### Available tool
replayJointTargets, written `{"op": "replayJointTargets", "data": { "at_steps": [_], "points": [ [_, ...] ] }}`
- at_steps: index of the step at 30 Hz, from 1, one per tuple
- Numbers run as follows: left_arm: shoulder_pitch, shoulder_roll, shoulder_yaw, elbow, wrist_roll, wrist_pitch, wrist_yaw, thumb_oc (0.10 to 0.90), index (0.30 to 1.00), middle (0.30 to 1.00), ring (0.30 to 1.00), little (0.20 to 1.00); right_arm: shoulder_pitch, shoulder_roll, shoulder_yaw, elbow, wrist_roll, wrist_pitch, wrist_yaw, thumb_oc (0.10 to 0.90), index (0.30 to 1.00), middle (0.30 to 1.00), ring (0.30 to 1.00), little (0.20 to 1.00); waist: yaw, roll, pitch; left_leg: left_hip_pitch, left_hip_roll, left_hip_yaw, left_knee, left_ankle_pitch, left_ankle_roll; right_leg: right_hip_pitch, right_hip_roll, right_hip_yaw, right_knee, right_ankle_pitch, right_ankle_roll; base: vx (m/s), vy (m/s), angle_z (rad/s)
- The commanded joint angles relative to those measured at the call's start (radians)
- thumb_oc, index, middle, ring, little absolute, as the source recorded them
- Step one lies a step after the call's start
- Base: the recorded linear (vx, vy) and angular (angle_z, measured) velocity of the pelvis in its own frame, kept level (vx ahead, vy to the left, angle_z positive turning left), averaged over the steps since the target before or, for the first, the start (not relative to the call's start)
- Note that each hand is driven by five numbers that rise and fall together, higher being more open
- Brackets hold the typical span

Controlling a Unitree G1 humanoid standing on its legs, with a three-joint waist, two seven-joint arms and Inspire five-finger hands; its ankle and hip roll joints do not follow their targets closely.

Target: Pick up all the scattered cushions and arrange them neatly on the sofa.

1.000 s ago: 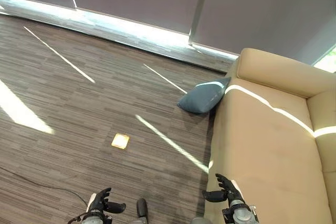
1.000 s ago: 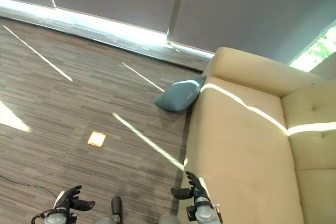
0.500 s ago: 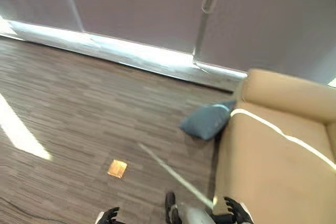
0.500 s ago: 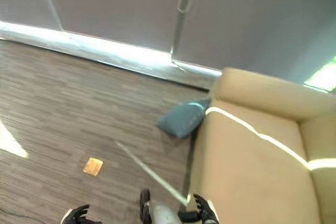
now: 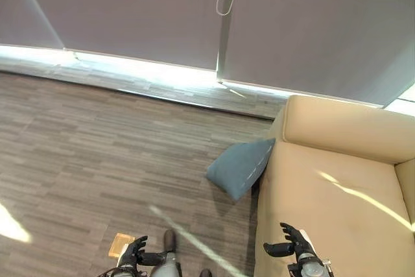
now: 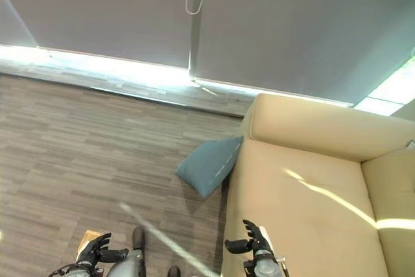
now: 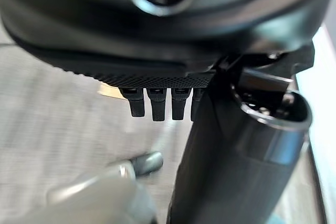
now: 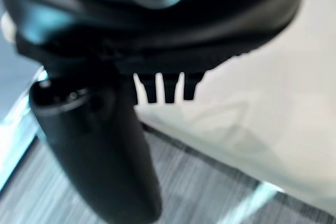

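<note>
The view has swung, while the blue cushion (image 5: 240, 167) still leans on the floor against the sofa (image 5: 331, 205) end, long axis slanting up toward it, and left hand (image 5: 135, 253) and right hand (image 5: 290, 243) stay spread, empty.

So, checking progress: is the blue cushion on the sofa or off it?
Off: the blue cushion sits on the floor, leaning against the sofa side.

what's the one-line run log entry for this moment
stage: approach | cushion: on floor, leaning against sofa end | left robot hand: open, empty | right robot hand: open, empty, over seat edge
</note>
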Motion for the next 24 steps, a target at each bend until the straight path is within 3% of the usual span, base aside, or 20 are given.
{"op": "replayJointTargets", "data": {
  "at_steps": [1,4,5,7,10,14,17,20,24],
  "points": [
    [0.021,0.059,0.001,0.018,0.046,-0.013,0.016,0.800,0.900,0.900,0.900,0.900,0.003,-0.012,0.004,-0.061,-0.025,-0.030,-0.027,0.800,0.900,0.900,0.900,0.900,0.006,-0.017,-0.025,0.119,0.042,-0.022,-0.055,0.000,-0.088,-0.121,-0.109,0.070,0.172,-0.025,0.085,0.29,0.210,-1.16],
    [0.011,0.070,0.000,0.013,0.051,-0.013,0.015,0.800,0.900,0.900,0.900,0.900,-0.004,0.001,0.014,-0.067,-0.035,-0.030,-0.021,0.800,0.900,0.900,0.900,0.900,0.001,-0.019,-0.035,0.168,0.022,-0.006,-0.070,-0.031,-0.056,-0.174,-0.138,0.084,0.326,0.031,0.120,0.26,0.224,-0.38],
    [0.004,0.083,0.004,0.001,0.047,-0.014,0.018,0.800,0.900,0.900,0.900,0.900,-0.016,0.003,0.022,-0.085,-0.041,-0.030,-0.014,0.800,0.900,0.900,0.900,0.900,-0.008,-0.020,-0.022,0.209,0.012,0.009,-0.085,-0.049,-0.031,-0.250,-0.155,0.089,0.477,0.134,0.151,0.16,0.176,0.09],
    [0.002,0.088,0.006,-0.002,0.042,-0.014,0.022,0.800,0.900,0.900,0.900,0.900,-0.024,0.007,0.025,-0.090,-0.043,-0.030,-0.013,0.800,0.900,0.900,0.900,0.900,-0.013,-0.009,-0.015,0.221,0.019,0.014,-0.090,-0.054,-0.023,-0.287,-0.157,0.079,0.534,0.160,0.155,0.12,0.163,-0.03],
    [-0.002,0.088,0.012,0.006,0.037,-0.015,0.027,0.800,0.900,0.900,0.900,0.900,-0.028,0.016,0.030,-0.103,-0.046,-0.033,-0.013,0.800,0.900,0.900,0.900,0.900,-0.016,0.015,-0.005,0.271,0.032,0.031,-0.101,-0.084,-0.015,-0.347,-0.201,0.000,0.611,0.145,0.147,0.20,0.178,-0.02],
    [-0.002,0.079,0.007,0.006,0.028,-0.017,0.020,0.800,0.900,0.900,0.900,0.900,-0.038,0.003,0.025,-0.087,-0.038,-0.031,-0.011,0.800,0.900,0.900,0.900,0.900,-0.036,0.011,-0.009,0.323,0.003,0.009,-0.109,-0.114,-0.018,-0.387,-0.155,-0.053,0.432,0.079,0.133,0.21,0.069,-0.04],
    [-0.005,0.076,0.001,0.017,0.038,-0.021,0.016,0.800,0.900,0.900,0.900,0.900,-0.044,-0.008,0.026,-0.079,-0.025,-0.034,-0.010,0.800,0.900,0.900,0.900,0.900,-0.040,-0.007,-0.011,0.334,-0.015,0.008,-0.097,-0.132,-0.022,-0.366,-0.152,-0.070,0.290,0.078,0.133,0.15,0.003,0.05],
    [0.007,0.070,0.005,0.015,0.052,-0.020,0.013,0.800,0.900,0.900,0.900,0.900,-0.031,-0.012,0.017,-0.080,-0.016,-0.036,-0.013,0.800,0.900,0.900,0.900,0.900,-0.037,-0.017,-0.039,0.352,-0.027,0.019,-0.106,-0.141,-0.029,-0.295,-0.125,-0.035,0.177,0.081,0.125,0.14,-0.017,-0.06],
    [0.013,0.065,0.003,0.022,0.063,-0.018,0.009,0.800,0.900,0.900,0.900,0.900,-0.028,-0.015,0.011,-0.070,-0.016,-0.033,-0.014,0.800,0.900,0.900,0.900,0.900,-0.038,-0.015,-0.052,0.364,-0.026,0.030,-0.116,-0.147,-0.032,-0.266,-0.121,-0.023,0.139,0.090,0.122,0.08,-0.010,-0.15]
  ]
}}
